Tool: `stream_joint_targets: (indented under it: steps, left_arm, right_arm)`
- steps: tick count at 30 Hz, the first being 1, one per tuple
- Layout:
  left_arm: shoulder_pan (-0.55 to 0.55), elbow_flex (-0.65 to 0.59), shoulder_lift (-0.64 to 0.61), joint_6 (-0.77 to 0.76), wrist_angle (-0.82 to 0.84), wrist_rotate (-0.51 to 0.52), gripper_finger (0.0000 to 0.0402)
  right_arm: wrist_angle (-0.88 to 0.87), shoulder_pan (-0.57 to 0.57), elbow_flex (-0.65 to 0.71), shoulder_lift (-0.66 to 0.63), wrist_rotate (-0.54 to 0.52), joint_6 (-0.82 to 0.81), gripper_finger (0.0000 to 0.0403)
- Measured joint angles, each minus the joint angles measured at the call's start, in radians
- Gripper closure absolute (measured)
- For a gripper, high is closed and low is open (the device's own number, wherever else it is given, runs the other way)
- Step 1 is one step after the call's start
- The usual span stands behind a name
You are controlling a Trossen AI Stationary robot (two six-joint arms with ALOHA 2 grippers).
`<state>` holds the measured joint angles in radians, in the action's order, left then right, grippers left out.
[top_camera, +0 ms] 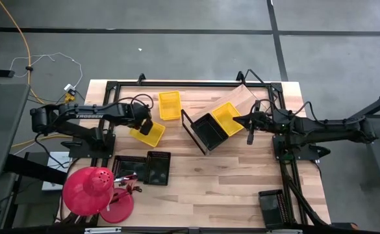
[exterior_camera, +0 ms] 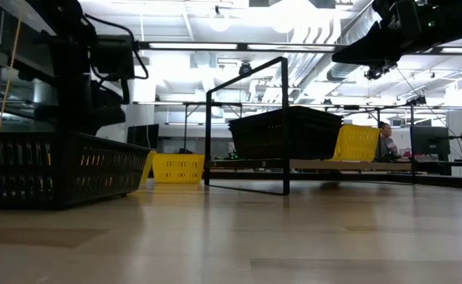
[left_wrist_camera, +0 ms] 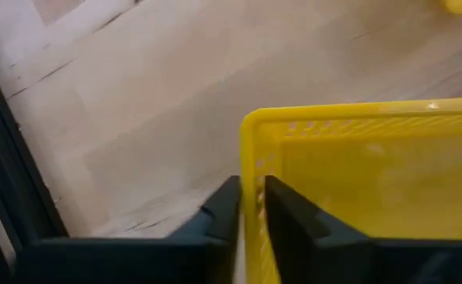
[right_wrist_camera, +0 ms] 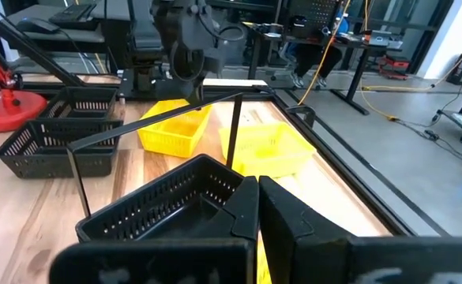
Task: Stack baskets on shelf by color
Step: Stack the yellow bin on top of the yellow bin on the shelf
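while two black baskets (top_camera: 150, 168) sit side by side near the table's front left, the left gripper (left_wrist_camera: 248, 207) has its jaws narrowed onto the rim of a bright yellow mesh basket (top_camera: 148, 132) left of the slanted wooden shelf (top_camera: 240, 98). that shelf carries one black basket (top_camera: 209, 131) and one yellow basket (top_camera: 227, 117). the right gripper (right_wrist_camera: 257, 207), jaws fully together and holding nothing, hangs above the shelf.
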<state>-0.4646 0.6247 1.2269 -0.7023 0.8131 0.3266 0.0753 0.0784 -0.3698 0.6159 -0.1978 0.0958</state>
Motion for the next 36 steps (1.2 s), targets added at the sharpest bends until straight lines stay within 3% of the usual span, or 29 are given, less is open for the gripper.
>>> stream_joint_targets:
  steps: [2, 15, 21, 26, 30, 36]
  left_arm:
    - [0.0, 0.016, -0.024, 0.007, 0.003, 0.012, 0.0392]
    - [0.001, 0.265, -0.313, 0.131, 0.005, 0.052, 0.0399]
    - [0.004, 0.345, -0.381, 0.179, -0.012, 0.054, 0.04]
    - [0.017, 0.351, -0.36, 0.237, -0.169, -0.014, 0.0401]
    - [0.016, 0.365, -0.272, 0.305, -0.342, -0.095, 0.0401]
    - [-0.009, 0.573, -0.038, 0.434, -0.377, -0.099, 0.0401]
  right_arm:
    - [0.0, 0.0, 0.0, 0.0, 0.0, -0.009, 0.0403]
    - [0.0, 0.0, 0.0, 0.0, 0.001, -0.009, 0.0403]
    - [0.004, 0.0, 0.0, 0.0, 0.001, -0.007, 0.0403]
    - [0.083, 0.0, 0.0, 0.0, 0.006, 0.021, 0.0403]
    - [0.172, 0.0, 0.0, -0.003, 0.007, 0.044, 0.0403]
    - [0.289, 0.0, 0.0, -0.014, 0.038, 0.067, 0.0403]
